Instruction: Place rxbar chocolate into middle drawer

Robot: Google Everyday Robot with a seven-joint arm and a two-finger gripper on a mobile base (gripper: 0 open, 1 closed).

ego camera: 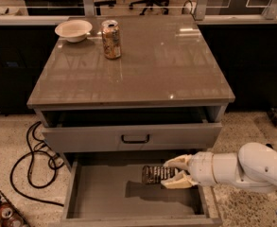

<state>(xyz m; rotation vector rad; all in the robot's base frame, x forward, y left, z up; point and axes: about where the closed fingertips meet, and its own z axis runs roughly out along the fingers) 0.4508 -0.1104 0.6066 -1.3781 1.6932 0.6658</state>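
Over the right half of the open middle drawer [98, 198], the gripper [166, 174], fingers [178, 162] around the rxbar chocolate [152, 174].

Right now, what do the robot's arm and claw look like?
The arm is a smooth, rounded white shell, thick and tubular. The claw, over the wide shallow grey metal drawer, has two cream, tapered fingers. No cables or markings show.

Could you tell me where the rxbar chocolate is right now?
In the camera view, the rxbar chocolate is clamped by the gripper over the open middle drawer, right of centre, just below the handled drawer.
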